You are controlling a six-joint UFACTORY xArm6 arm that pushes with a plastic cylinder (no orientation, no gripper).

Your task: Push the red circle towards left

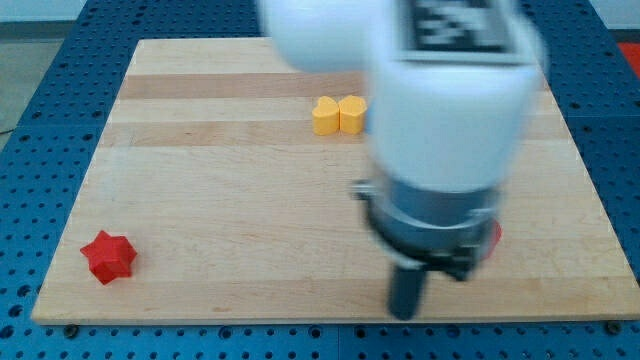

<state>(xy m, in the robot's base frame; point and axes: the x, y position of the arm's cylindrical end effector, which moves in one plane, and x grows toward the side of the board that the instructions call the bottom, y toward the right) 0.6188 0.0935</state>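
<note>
Red block (493,238) mostly hidden behind the blurred arm (440,110), shape unclear.

Board (250,200) open leftward; red star (108,257) perhaps obstructs.

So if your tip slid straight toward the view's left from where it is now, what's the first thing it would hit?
Probably nothing until the board's edge: my tip sits lower in view than the red star, though depth is unclear.
</note>
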